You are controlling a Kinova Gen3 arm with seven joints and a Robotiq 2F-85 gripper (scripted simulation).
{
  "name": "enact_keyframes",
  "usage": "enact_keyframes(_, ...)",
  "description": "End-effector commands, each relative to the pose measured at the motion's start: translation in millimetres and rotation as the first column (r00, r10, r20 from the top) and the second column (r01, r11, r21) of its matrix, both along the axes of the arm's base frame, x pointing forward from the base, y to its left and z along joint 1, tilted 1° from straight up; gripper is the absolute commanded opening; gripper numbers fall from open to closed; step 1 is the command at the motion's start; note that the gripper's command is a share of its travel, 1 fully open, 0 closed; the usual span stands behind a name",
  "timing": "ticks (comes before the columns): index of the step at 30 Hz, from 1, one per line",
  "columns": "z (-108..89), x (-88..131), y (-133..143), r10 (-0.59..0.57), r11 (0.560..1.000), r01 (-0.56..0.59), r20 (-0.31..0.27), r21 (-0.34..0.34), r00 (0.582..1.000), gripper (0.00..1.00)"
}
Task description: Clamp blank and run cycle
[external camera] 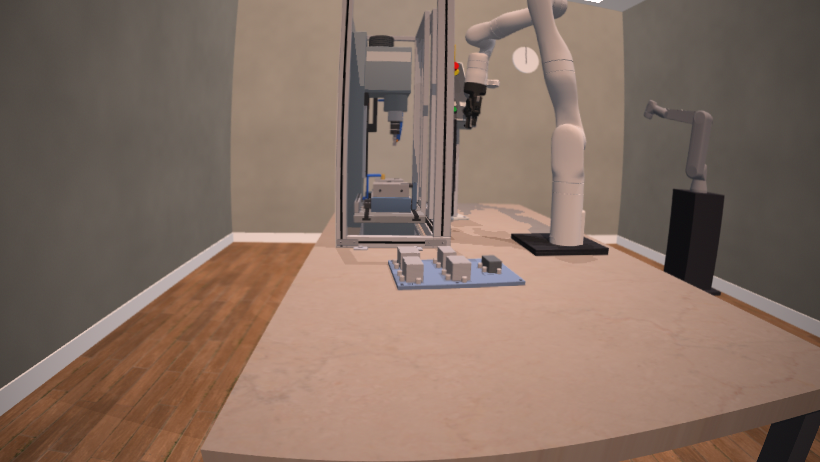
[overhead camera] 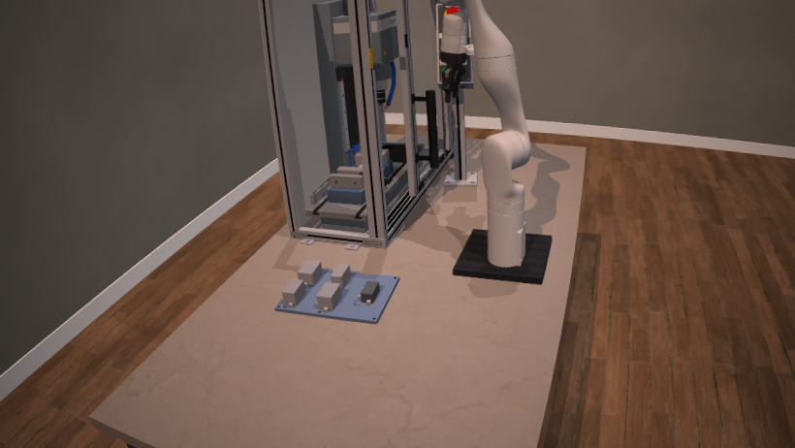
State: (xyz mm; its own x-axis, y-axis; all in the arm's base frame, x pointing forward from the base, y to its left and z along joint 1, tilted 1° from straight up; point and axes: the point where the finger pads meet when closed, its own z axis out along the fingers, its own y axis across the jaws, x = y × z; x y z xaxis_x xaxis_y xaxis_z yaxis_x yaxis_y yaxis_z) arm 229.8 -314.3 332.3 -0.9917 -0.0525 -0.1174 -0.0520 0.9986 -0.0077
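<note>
On the blue plate (overhead camera: 383, 303) before the guard (overhead camera: 276, 111) stand four grey blanks (overhead camera: 328, 295) and one dark master (overhead camera: 369, 290), all upright. Beside the guard, at the control column (overhead camera: 459, 139), the gripper (overhead camera: 448, 91) hangs with fingers closed or nearly so and holding nothing. Whether it touches the column is hard to tell.
</note>
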Motion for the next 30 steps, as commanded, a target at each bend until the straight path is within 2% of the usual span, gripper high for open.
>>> enact_keyframes(1, 0.6, 0, 0, 0.0, 1.0, 0.0, 0.001, -0.001, 1.0, 0.8)
enact_keyframes(6, 0.6, 0, 0, 0.0, 1.0, 0.0, 0.001, -0.001, 1.0, 0.8)
enact_keyframes(11, 0.3, -17, -1, 0.0, 1.0, 0.0, 0.001, -0.001, 1.0, 0.8)
enact_keyframes(23, 0.3, -17, -1, 0.0, 1.0, 0.0, 0.001, -0.001, 1.0, 0.8)
enact_keyframes(28, 60.3, -18, -1, -0.001, 1.0, 0.001, -0.103, -0.007, 0.995, 0.8)
enact_keyframes(30, 60.3, -18, -1, -0.001, 1.0, 0.001, -0.103, -0.007, 0.995, 0.8)
